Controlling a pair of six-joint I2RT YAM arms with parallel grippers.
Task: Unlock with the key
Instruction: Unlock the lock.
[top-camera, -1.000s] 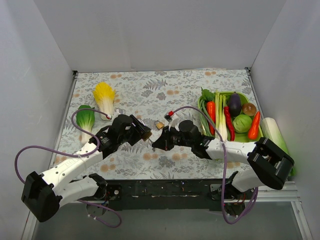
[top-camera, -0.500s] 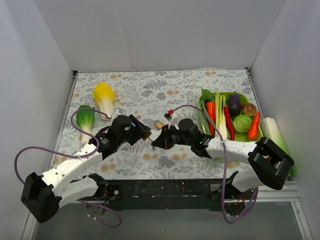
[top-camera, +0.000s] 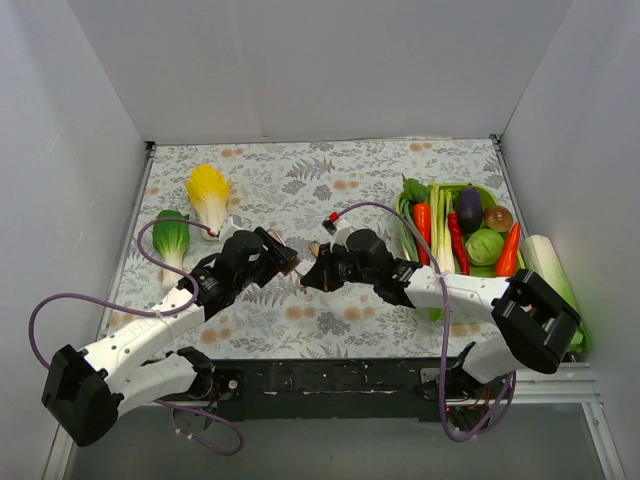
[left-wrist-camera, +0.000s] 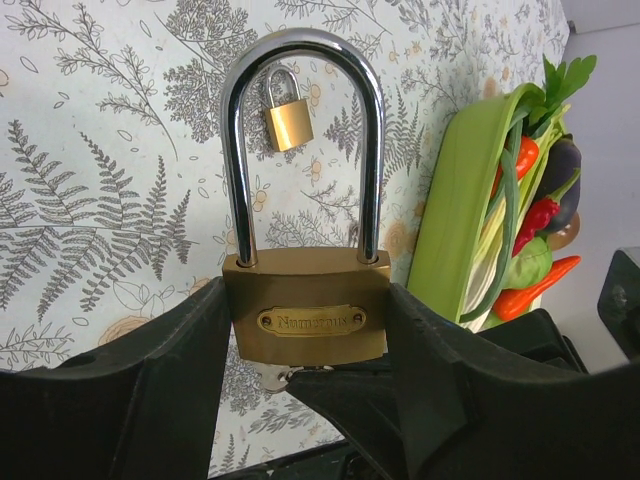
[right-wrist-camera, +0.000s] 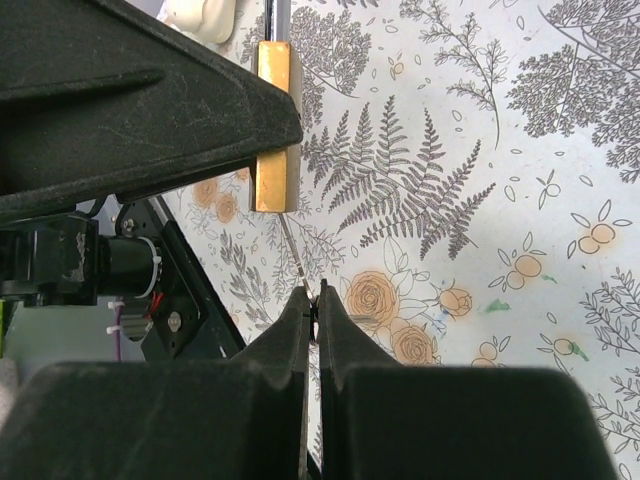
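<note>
My left gripper (left-wrist-camera: 305, 335) is shut on a large brass padlock (left-wrist-camera: 305, 320) with a long steel shackle (left-wrist-camera: 300, 140), which is seated in the body. The padlock is held above the mat (top-camera: 290, 262). My right gripper (right-wrist-camera: 313, 300) is shut on a thin silver key (right-wrist-camera: 294, 250). The key's blade runs up into the bottom of the padlock (right-wrist-camera: 275, 125). In the left wrist view the key head (left-wrist-camera: 270, 378) shows just under the lock body. In the top view both grippers meet at mid-table, the right gripper (top-camera: 308, 277) next to the left gripper (top-camera: 288, 262).
A small brass padlock (left-wrist-camera: 286, 110) lies on the floral mat behind the big one. A green tray (top-camera: 405, 210) of toy vegetables stands at the right. A yellow cabbage (top-camera: 209, 192) and a green one (top-camera: 170, 238) lie at the left. A purple cable loops over the mat.
My right gripper has moved slightly left towards the padlock, closing the gap. My left gripper with the padlock has shifted slightly.
</note>
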